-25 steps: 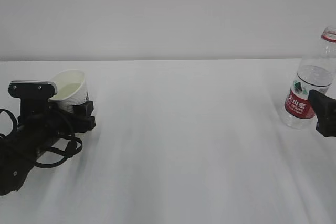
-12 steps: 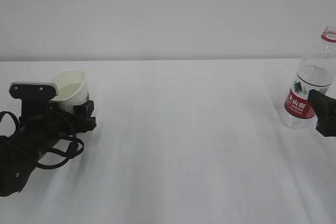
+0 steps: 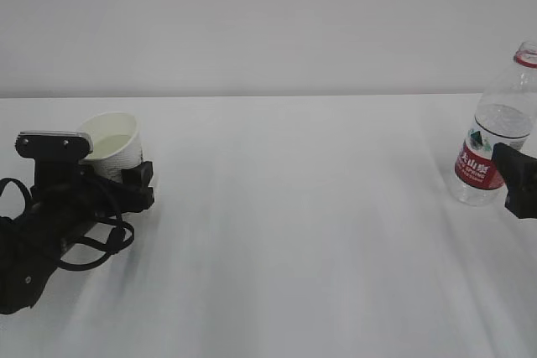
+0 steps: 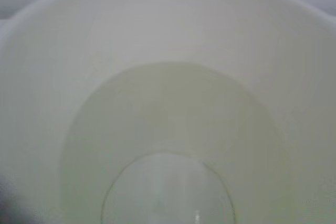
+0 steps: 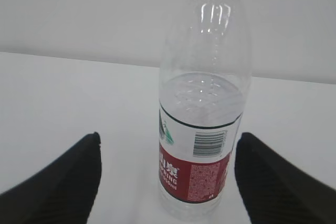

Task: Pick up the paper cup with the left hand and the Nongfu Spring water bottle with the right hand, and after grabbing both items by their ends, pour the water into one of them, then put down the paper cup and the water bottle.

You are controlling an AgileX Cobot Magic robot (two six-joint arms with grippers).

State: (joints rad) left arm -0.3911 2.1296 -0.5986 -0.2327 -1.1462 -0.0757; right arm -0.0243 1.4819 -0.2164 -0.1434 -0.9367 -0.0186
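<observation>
We see the paper cup (image 3: 114, 144) at the far left of the white desk (image 3: 294, 232), tilted, its open mouth turned up and toward the left. The left hand (image 3: 138, 184) lies low on the desk with its black fingers at the cup's lower part; from the exterior view we cannot tell whether they press on the cup or stand just off it. The left wrist view is filled by the cup's cream inside (image 4: 168, 77), with a pool of clear water (image 4: 168, 192) at the bottom and a dark blurred bit of a finger showing in the lower left corner.

At the far right the Nongfu Spring water bottle (image 3: 497, 136) stands upright on the desk, uncapped, red ring at its neck, red label low on its body, water up to roughly the middle. The right hand (image 5: 168, 182) has its two fingers spread wide, one on each side of the bottle, with a clear gap of desk between the left finger and the plastic and the right finger's edge meeting the bottle's outline, so it grips nothing. In the exterior view only one black finger (image 3: 520, 182) of it shows, in front of the bottle's lower right side
</observation>
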